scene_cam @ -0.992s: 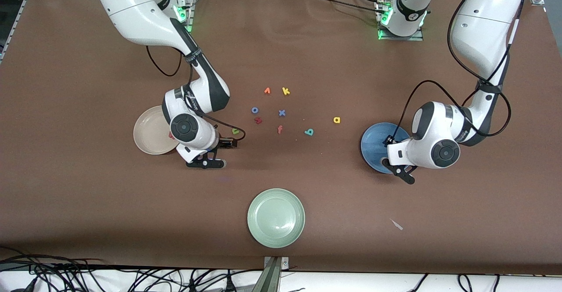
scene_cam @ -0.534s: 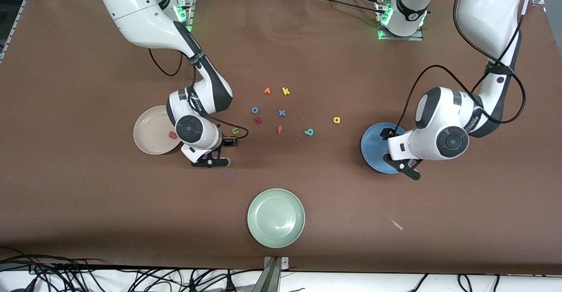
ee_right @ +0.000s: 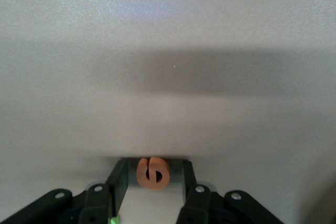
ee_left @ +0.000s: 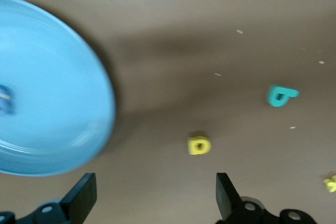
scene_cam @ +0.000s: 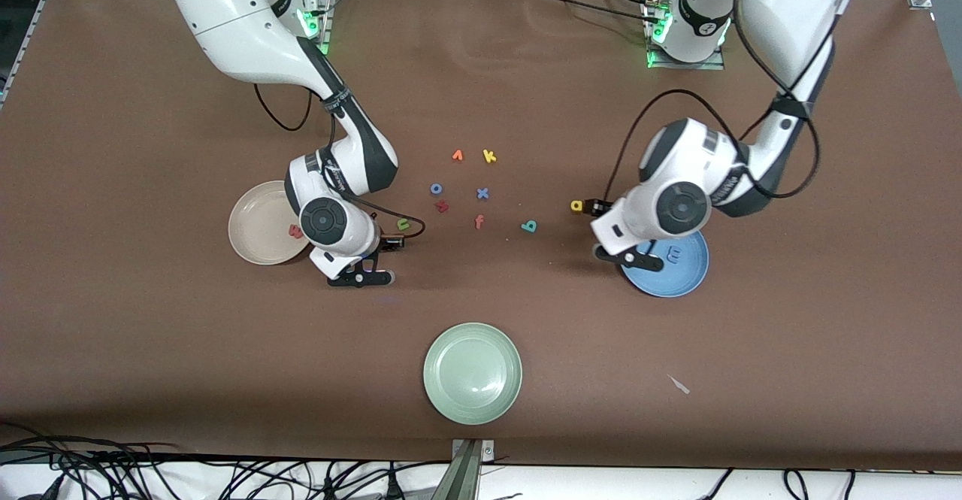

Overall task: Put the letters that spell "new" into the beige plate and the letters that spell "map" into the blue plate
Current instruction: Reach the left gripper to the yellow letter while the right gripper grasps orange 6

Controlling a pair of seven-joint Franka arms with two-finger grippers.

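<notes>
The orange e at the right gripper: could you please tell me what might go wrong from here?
1. The orange e is tiny foam, low at the right gripper; it may slip or twist out when lifted toward the beige plate.
2. The left gripper hangs open between the blue plate and the yellow a; coming down off-centre, it might nudge the plate's rim.
</notes>
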